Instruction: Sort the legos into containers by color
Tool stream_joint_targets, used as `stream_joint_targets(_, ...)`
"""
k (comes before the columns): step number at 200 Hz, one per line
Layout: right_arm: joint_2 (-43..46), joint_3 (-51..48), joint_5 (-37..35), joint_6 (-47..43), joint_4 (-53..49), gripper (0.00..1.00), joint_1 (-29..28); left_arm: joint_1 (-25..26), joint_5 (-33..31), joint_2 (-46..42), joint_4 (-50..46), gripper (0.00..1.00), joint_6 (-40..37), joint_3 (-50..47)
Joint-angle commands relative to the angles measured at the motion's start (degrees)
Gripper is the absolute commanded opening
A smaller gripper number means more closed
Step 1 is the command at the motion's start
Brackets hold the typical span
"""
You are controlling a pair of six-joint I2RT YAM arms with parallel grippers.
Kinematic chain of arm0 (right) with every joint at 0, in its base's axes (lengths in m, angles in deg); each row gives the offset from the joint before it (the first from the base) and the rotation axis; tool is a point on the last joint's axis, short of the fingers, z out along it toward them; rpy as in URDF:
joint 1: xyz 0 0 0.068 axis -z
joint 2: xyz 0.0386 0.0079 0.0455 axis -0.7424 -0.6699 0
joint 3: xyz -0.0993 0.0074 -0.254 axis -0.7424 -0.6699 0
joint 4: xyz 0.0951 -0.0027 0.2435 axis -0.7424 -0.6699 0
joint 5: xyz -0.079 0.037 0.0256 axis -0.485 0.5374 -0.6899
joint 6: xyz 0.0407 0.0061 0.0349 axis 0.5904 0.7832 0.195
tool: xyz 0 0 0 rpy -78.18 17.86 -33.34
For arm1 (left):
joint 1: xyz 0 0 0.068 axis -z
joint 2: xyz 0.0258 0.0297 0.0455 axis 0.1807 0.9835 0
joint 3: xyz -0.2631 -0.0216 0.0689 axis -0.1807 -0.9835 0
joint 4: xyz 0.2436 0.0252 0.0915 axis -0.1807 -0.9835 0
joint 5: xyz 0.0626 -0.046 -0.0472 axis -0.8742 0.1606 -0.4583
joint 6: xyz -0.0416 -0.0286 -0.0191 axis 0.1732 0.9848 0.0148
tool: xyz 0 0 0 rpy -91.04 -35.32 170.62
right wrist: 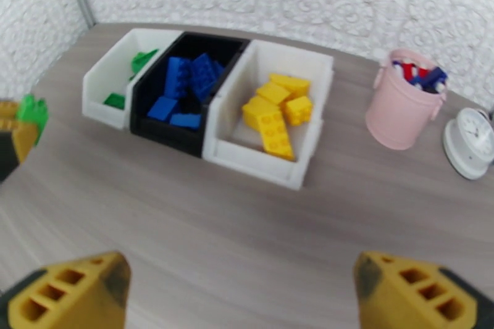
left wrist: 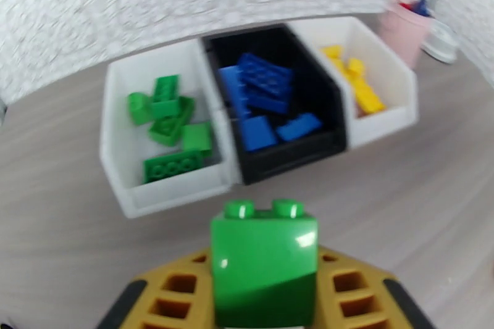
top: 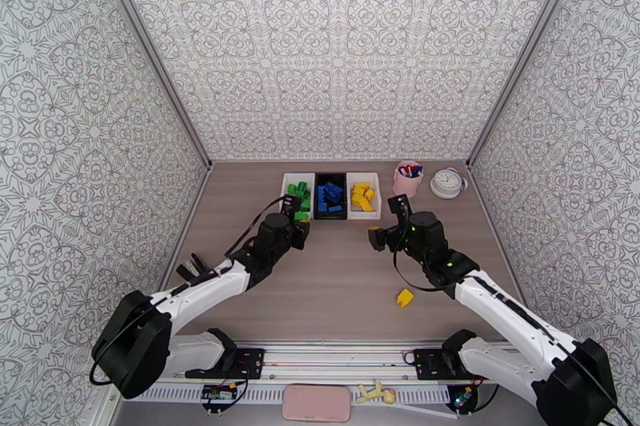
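1. While your left gripper [left wrist: 264, 292] is pinching a green lego [left wrist: 264, 253], it is hovering near the front of the white bin [left wrist: 118, 145] of green legos.
2. Your right gripper [right wrist: 241, 290] is hanging spread wide, and a yellow lego [top: 406, 297] is lying on the table [top: 336, 300] beside that arm.

The right claw [right wrist: 241, 299] stands wide apart, its yellow fingertips [right wrist: 74, 293] in the bottom corners of the frame above the bare wooden tabletop [right wrist: 185, 225]. Across the upper middle three bins touch side by side: a white bin [right wrist: 99, 108] holding green bricks [right wrist: 142, 60], a black bin [right wrist: 162, 131] holding blue bricks [right wrist: 185, 77], and a second white bin [right wrist: 259, 163] holding yellow bricks [right wrist: 272, 117]. To the right stand a pink cup of pens [right wrist: 398, 117] and a round white clock [right wrist: 472, 142]. At the left edge, the left claw [right wrist: 17, 129] carries a green brick [right wrist: 32, 111].
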Motion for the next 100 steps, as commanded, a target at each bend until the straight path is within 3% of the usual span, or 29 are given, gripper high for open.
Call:
stream_joint_targets(1, -2.2, 2.8, 1.2, -3.7, 2.3, 1.00, -3.2, -3.2, -1.2, 4.2, -7.3, 0.19, 4.2, 6.4)
stream_joint_targets(38, -6.9, 5.6, -2.2, -7.7, 1.6, 1.00, -8.6, -6.1, -0.8, 13.8, -14.8, 0.20, 6.8, 17.2)
stream_joint_targets(100, -6.8, 5.7, -3.8, -7.5, 1.9, 0.99, -9.5, -8.4, 1.1, 30.1, -22.9, 0.21, 7.5, 34.3)
